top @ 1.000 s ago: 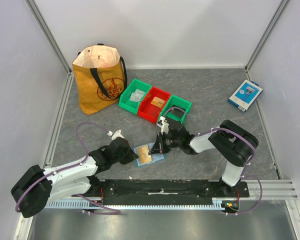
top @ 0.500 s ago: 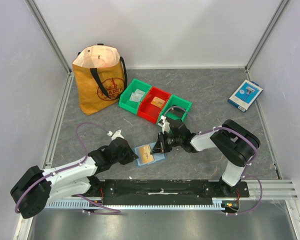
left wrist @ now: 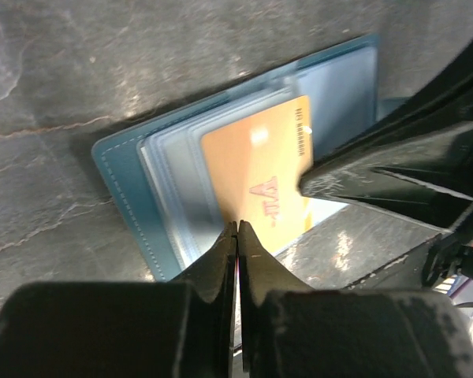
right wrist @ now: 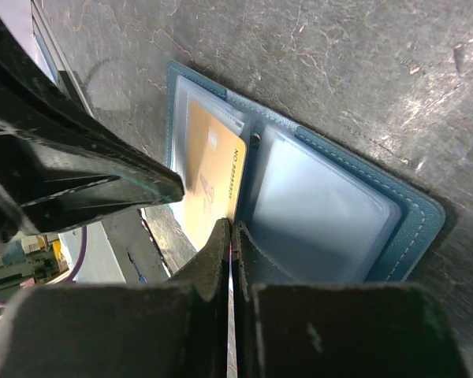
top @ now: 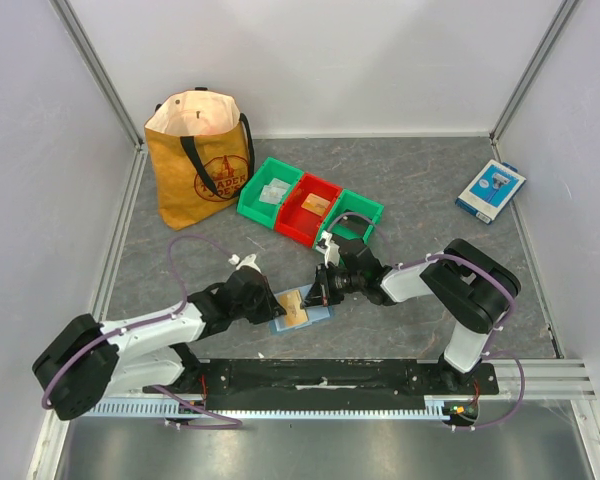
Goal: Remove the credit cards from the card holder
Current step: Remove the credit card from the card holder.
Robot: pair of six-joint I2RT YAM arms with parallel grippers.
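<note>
The card holder [top: 324, 314] lies open on the grey table between both grippers. An orange-tan credit card [top: 295, 313] sticks partly out of its left pocket stack. In the left wrist view the blue holder [left wrist: 122, 189] holds pale sleeves under that orange card [left wrist: 256, 173]. My left gripper [left wrist: 237, 225] looks shut, its tips at the card's near edge. My right gripper [right wrist: 231, 224] is shut, its tips down at the holder's [right wrist: 414, 228] centre fold beside the orange card [right wrist: 213, 173]. The right-hand pocket [right wrist: 315, 213] shows only a pale sleeve.
Behind the holder stand a green bin [top: 271, 192] with pale cards, a red bin [top: 309, 210] with an orange card, and another green bin [top: 355, 217]. A brown tote bag [top: 200, 160] stands at the back left. A blue-and-white box [top: 490, 190] lies at the right.
My left arm has shifted up and right, bringing its gripper further onto the holder. The right gripper edged slightly away from me early on, then held still. The holder stays put.
</note>
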